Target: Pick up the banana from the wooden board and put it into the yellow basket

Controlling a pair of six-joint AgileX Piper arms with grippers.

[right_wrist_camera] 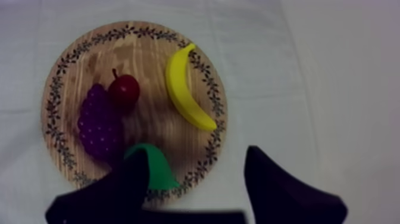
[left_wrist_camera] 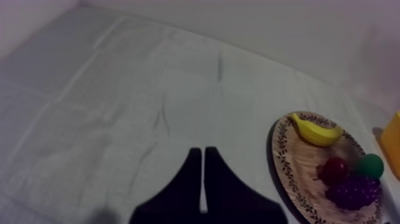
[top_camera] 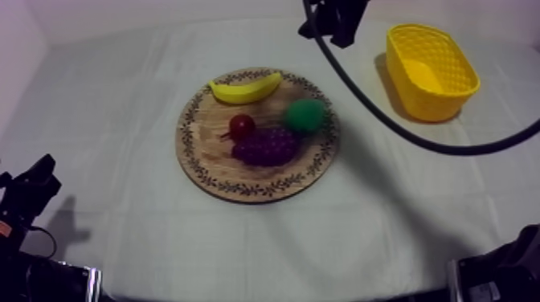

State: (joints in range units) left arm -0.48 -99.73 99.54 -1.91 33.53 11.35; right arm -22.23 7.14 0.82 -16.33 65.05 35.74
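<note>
Four fruits on board (top_camera: pixel 213 136): banana (top_camera: pixel 245 88), pear (top_camera: pixel 305 116), grapes (top_camera: pixel 269 147), small red fruit (top_camera: pixel 242 125) | left fingers (left_wrist_camera: pixel 190 184) together | right fingers (right_wrist_camera: pixel 128 184) apart

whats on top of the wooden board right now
On the wooden board lie the banana, small red fruit, grapes and pear. The wood beneath each fruit is covered.

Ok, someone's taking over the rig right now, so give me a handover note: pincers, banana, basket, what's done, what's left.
Left pincer: shut on nothing, over bare cloth beside the board.
Right pincer: open, above the board's rim, near the banana.
The banana lies on the board, untouched. The basket stands apart from the board, at the right.
Done: nothing yet.
Left: grasp banana, lift, carry to basket, release.
</note>
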